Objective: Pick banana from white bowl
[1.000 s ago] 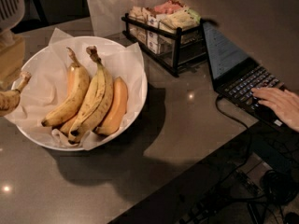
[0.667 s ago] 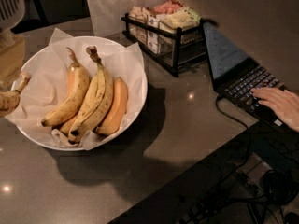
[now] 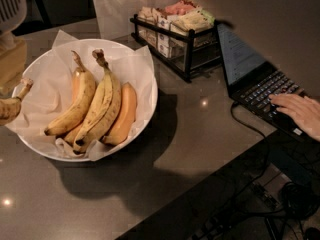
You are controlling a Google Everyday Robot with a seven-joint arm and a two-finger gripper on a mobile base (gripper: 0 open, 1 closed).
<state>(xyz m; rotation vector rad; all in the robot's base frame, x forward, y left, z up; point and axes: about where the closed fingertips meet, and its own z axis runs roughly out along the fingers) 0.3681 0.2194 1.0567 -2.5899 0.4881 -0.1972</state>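
The white bowl [image 3: 145, 69] stands on the left of the counter, lined with crinkled off-white paper. The banana [image 3: 102, 111], long, yellow, brown-speckled and with a dark dried stem, lies in the middle of the bowl. A second speckled banana [image 3: 75, 106] lies to its left. A smooth orange-toned banana [image 3: 123, 115] lies to its right. My gripper [image 3: 10, 59] shows only partly at the left edge, above the bowl's left rim and apart from the bananas in the bowl. A third speckled banana [image 3: 9, 109] sits just below it, cut off by the frame. I cannot tell whether it is held.
A black wire rack [image 3: 187, 49] of snack packets stands behind the bowl to the right. An open laptop [image 3: 250, 69] with a person's hand [image 3: 300, 111] on its keys is at the right. The counter edge runs diagonally, with cables [image 3: 250, 194] below. A white sheet [image 3: 115, 9] stands at the back.
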